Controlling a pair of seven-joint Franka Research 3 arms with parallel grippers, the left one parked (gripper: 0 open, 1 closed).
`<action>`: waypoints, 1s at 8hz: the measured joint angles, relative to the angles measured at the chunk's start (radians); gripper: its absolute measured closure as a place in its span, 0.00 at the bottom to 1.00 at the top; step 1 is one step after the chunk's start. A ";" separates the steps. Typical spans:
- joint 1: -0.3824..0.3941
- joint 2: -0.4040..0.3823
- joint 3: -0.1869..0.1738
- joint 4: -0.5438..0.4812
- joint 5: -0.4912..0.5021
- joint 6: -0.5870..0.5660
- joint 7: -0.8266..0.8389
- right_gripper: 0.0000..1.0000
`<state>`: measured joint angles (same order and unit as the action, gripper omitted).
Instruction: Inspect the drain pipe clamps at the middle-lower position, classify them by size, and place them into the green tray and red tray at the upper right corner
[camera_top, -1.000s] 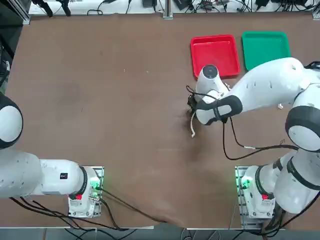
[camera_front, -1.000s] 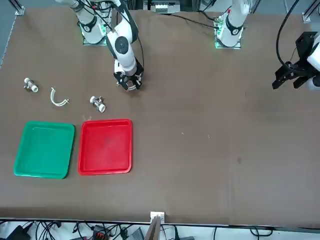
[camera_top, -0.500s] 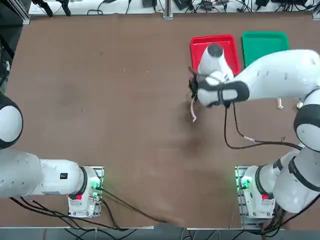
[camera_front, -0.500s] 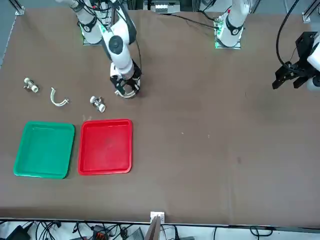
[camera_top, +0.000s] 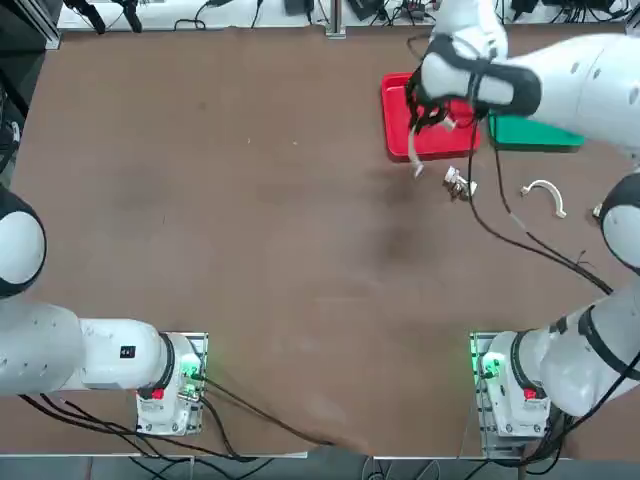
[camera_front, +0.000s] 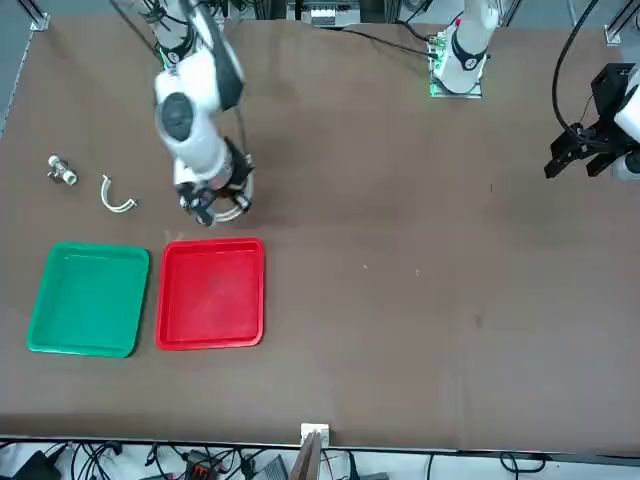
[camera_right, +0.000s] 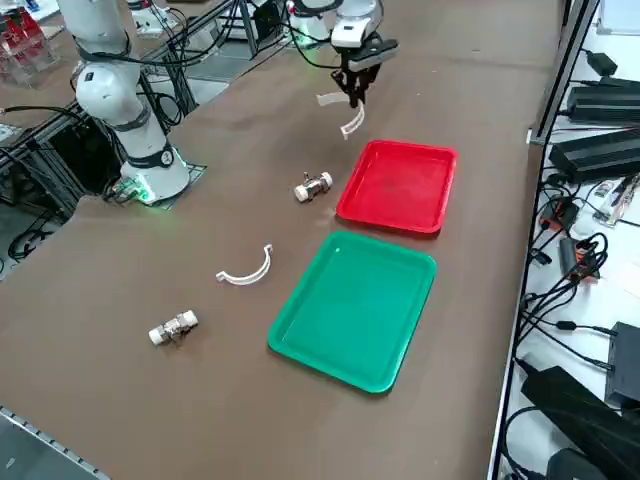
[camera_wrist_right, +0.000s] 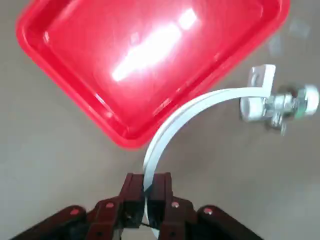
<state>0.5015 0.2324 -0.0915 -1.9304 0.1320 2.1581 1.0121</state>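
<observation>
Right gripper (camera_wrist_right: 146, 196) clamped on big clamp (camera_wrist_right: 192, 109), above table (camera_right: 130, 330) near red tray (camera_right: 398, 186). Fitting (camera_right: 313, 186) just beside it; green tray (camera_right: 353, 311), small clamp (camera_right: 247, 268) farther off.

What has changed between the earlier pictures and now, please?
The right gripper, shut on the larger white clamp, has moved away from its base, toward the red tray. Nothing was let go. Both trays, the smaller clamp and the fitting beyond it stayed put.
</observation>
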 joint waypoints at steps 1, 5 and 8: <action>-0.045 0.031 -0.001 0.036 -0.003 -0.005 -0.064 0.93; -0.150 0.225 -0.001 0.190 -0.067 -0.004 -0.171 0.93; -0.151 0.380 0.002 0.280 -0.077 -0.003 -0.171 0.93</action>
<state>0.3501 0.6120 -0.0897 -1.6502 0.0554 2.1549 0.8410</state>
